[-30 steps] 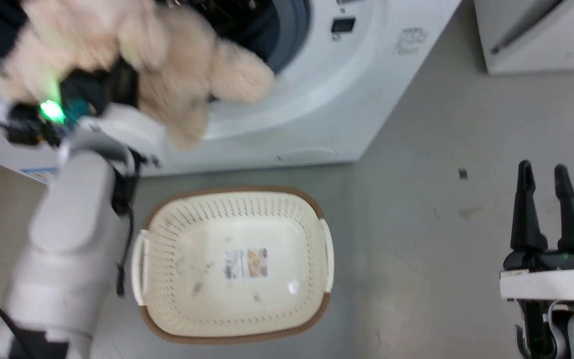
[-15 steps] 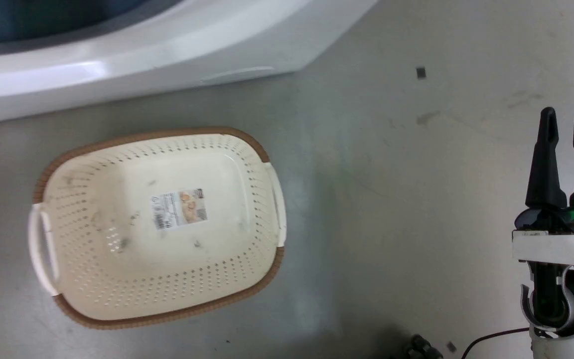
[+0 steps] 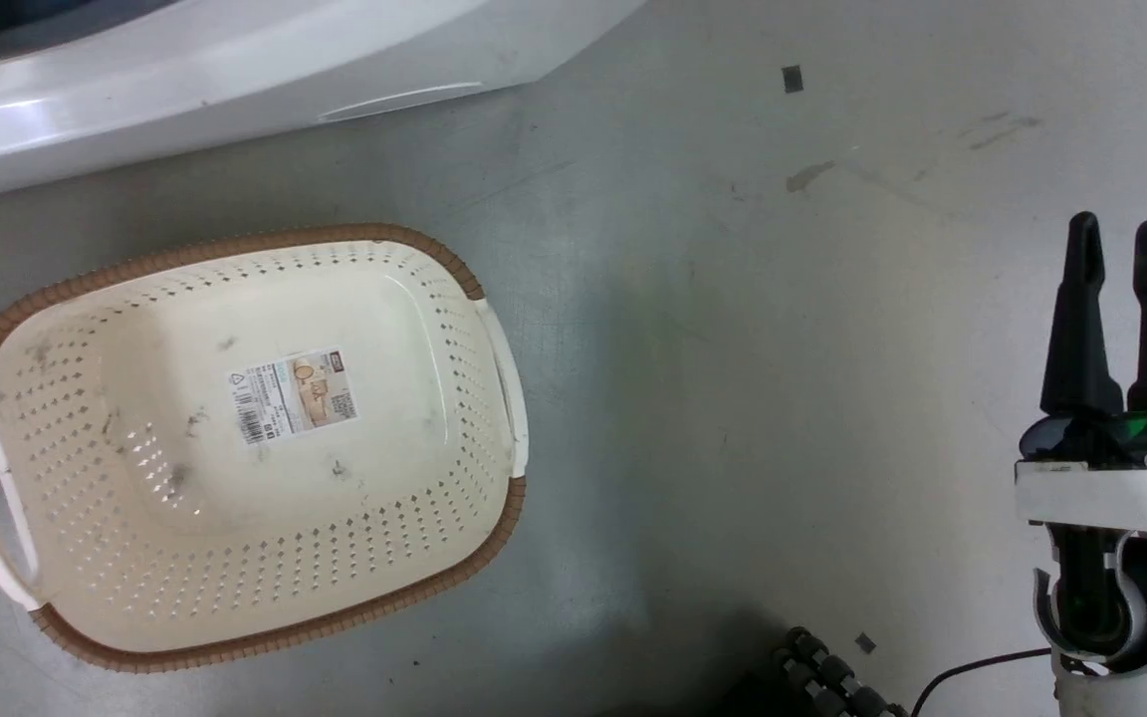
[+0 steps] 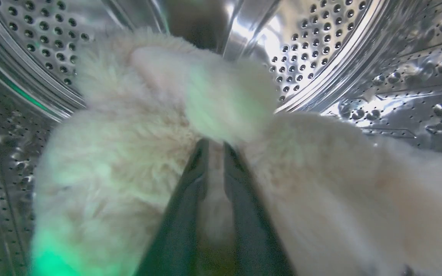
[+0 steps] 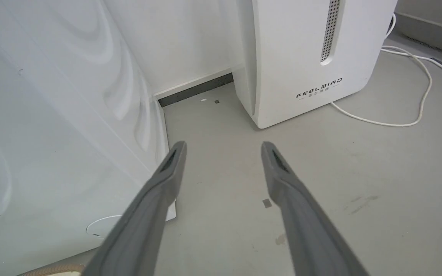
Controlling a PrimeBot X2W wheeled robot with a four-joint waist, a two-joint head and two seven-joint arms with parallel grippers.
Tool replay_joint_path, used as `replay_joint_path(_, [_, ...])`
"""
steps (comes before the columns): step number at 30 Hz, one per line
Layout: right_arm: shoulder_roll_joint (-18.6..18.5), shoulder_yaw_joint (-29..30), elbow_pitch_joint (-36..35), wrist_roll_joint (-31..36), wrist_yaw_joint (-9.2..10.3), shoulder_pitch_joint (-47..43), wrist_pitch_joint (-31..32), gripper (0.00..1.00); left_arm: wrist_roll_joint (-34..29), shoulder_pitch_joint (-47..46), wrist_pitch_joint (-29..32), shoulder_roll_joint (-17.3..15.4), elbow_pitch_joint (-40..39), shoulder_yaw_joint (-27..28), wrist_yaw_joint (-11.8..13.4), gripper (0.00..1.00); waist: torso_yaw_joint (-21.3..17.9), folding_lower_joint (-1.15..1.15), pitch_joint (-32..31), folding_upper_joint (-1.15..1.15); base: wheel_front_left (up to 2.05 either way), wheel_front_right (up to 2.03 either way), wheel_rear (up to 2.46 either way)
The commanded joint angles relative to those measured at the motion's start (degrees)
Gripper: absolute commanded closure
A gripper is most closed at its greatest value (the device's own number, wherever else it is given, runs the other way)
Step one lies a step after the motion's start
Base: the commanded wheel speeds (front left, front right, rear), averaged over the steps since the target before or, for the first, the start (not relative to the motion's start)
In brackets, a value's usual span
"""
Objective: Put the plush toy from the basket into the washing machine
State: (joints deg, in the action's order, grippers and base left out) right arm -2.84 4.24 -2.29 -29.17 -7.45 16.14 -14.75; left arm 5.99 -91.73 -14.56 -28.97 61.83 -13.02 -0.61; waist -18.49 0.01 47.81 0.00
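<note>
Whereas a second ago the plush toy (image 4: 129, 161) hung outside, it now sits within the washing machine (image 4: 320, 46), left tool (image 4: 215, 143) now opening to release it.

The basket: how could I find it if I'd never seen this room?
Find the big white washing machine at the top of the head view. On the grey floor just below it sits the basket. It is oval and cream, with holes, a brown rim and a label inside.
</note>
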Motion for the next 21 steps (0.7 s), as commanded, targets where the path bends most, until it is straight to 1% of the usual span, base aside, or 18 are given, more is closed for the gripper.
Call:
replay_joint_path(1, [-0.04,-0.15,-0.09,0.24,-0.03,0.87,-0.25,0.00,-0.13,0.38,-0.35,0.31,0.50,-0.21,0.24,0.00,0.33,-0.01,-0.35,0.00,0.00,0.00,0.00])
replay_joint_path(7, [-0.04,-0.31,0.00,1.28,-0.03,0.93,-0.25,0.00,1.85,4.76,-0.41,1.76,-0.72,1.13,0.92,0.00,1.77,-0.01,-2.65,0.00,0.00,0.00,0.00])
replay_joint_path(11, [-0.04,0.37,0.23,2.39,-0.03,0.74,-0.25,0.00,3.25,10.02,-0.42,3.56,-3.25,2.13,1.05,0.00,3.48,-0.01,-5.70,0.00,0.00,0.00,0.00])
replay_joint_path(16, [-0.04,0.26,0.45,4.27,-0.03,-0.24,-0.25,0.00,4.21,18.39,-0.43,5.30,-8.88,3.63,1.88,0.00,5.68,-0.01,-10.08,0.00,0.00,0.00,0.00])
replay_joint_path(21, [-0.04,-0.72,0.50,6.96,-0.03,-1.55,-0.25,0.00,4.95,28.14,-0.43,7.36,-14.79,5.76,3.31,0.00,7.80,-0.01,-14.79,0.00,0.00,0.00,0.00])
